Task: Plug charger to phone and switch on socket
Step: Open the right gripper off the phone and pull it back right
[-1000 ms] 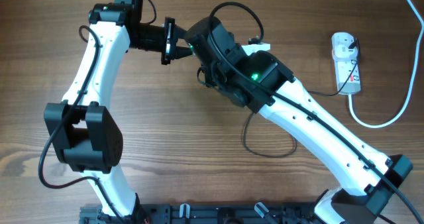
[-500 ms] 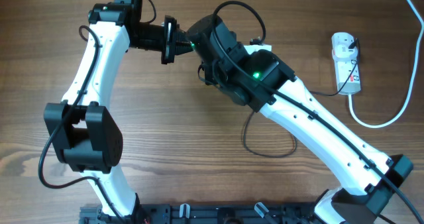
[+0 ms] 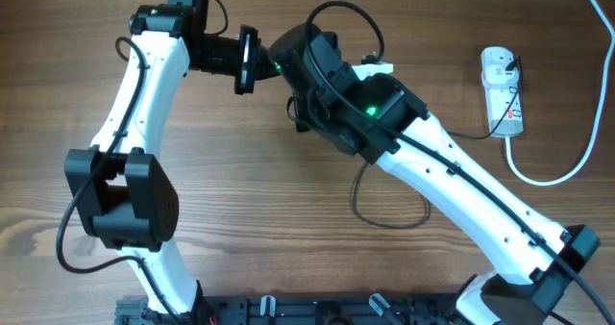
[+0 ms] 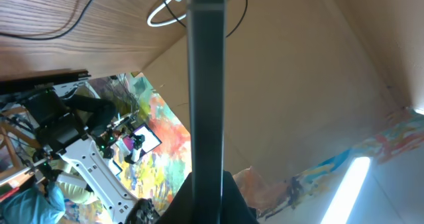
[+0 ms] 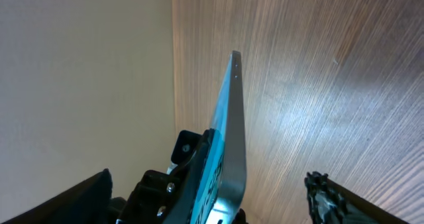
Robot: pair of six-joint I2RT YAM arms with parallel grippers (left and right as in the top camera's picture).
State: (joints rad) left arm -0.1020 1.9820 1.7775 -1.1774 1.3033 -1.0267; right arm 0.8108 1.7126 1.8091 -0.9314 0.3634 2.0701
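Left gripper (image 3: 244, 62) is clamped tight on the phone (image 5: 232, 118), holding it edge-on over the far part of the wooden table (image 3: 240, 200), about halfway along the far edge. From the right wrist cam you mostly get the phone's thin edge, with a sliver of the cyan screen on its left face. The left arm's black jaws pinch the end at the bottom of that view.

Right gripper (image 5: 209, 196) is parked right up against the phone with its fingers (image 5: 83, 201) spread wide, one on each side. As far as I can see, they're not touching it.

The charger (image 3: 389, 214) is a thin black cable. One loop lies on the table under the right arm near the middle, and a run heads off to the socket (image 3: 502, 99) near the right edge, toward the far right corner. Something black is plugged into its outlet. Can't tell where the connector tip is, the arm's in the way. A white cord (image 3: 567, 162) curves away from the socket along the right edge.
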